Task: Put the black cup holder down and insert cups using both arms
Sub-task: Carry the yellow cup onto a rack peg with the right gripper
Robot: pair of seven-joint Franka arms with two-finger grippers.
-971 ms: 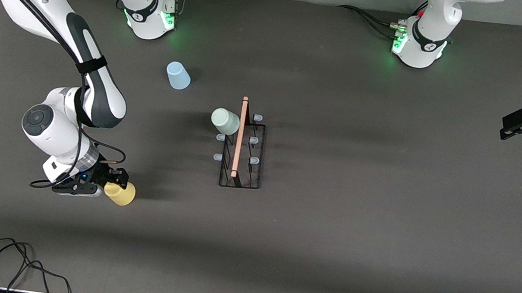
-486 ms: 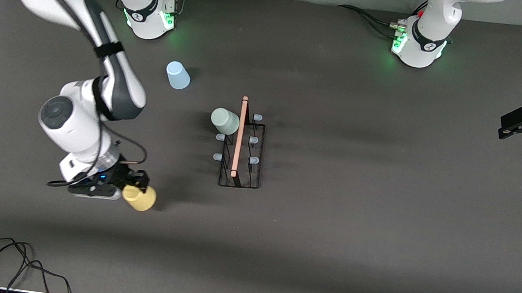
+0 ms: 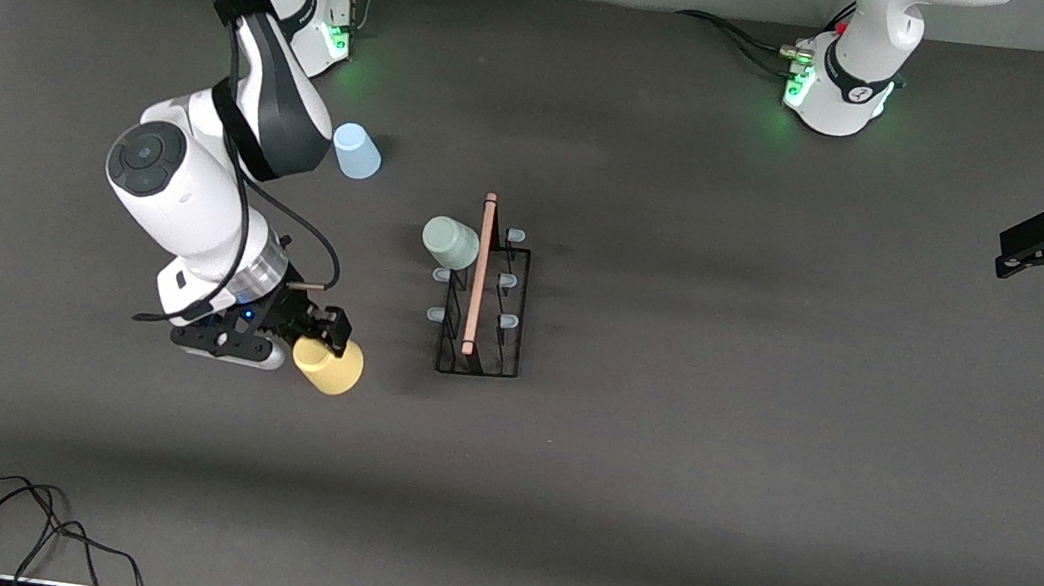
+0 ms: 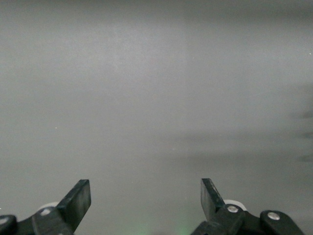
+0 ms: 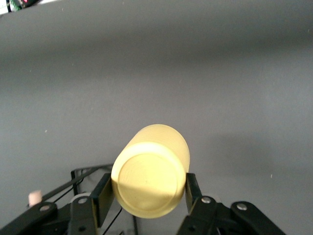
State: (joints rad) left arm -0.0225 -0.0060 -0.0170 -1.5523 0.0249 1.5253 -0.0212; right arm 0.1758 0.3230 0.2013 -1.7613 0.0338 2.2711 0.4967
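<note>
While its fingers pinch the yellow cup (image 3: 328, 365) by the sides, the right claw (image 3: 319, 339) hangs over bare desk (image 3: 709, 479) at lower left of the frame, just beside the black cup holder (image 3: 484, 303). A pale green cup (image 3: 450, 242) sits on a holder peg; a light blue cup (image 3: 355, 151) stands at upper left. Spread wide and empty, the waiting left claw (image 4: 145, 198) hovers at the frame's right edge. Dark desk lies open below the holder.

Robot lab: two bench-mounted arms (image 3: 199, 140), trailing cables (image 3: 0, 507)
</note>
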